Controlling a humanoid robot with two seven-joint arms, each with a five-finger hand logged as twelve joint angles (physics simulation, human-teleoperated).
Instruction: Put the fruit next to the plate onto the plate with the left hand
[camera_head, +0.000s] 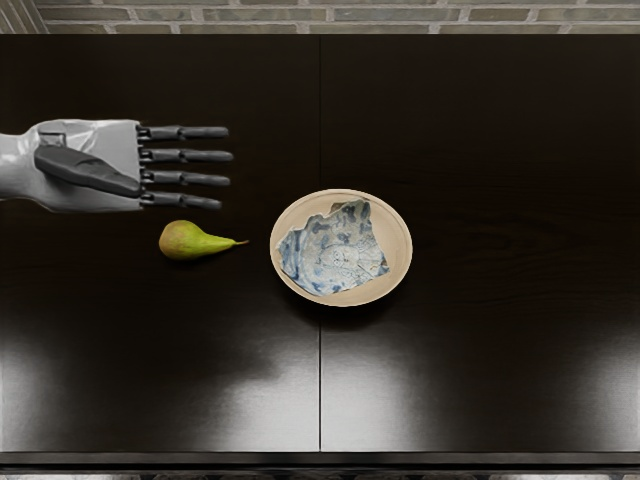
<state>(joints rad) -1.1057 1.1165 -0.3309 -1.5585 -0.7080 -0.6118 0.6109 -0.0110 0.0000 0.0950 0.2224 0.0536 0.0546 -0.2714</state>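
Left hand (120, 165) in the upper left of the frame: flat, palm down, four fingers (190, 155) straight and slightly apart, thumb laid along the palm, gripping nothing. Height above the table not readable from this view.

Pear (190, 240) at left of centre, on its side, stem toward the right, just below the fingertips in the picture and not touched. Plate (400, 240) near it, at the centre of the frame, cream rim around a blue pattern, nothing on it. Dark glossy table (480, 350) under everything; brick wall (400, 15) along the top edge.

Judged risks from here:
- Rolling away: rounded body on a slick surface, easily pushed down-frame or leftward by straight fingers landing on one side instead of closing around it.
- Slipping out of the grasp: tapered neck, so a grip near the stem likely to squeeze it free.
- Knocking the plate: short gap between stem and rim, little room for a sweeping approach.
- Release too high over the shallow rim: bounce or roll off the far side.
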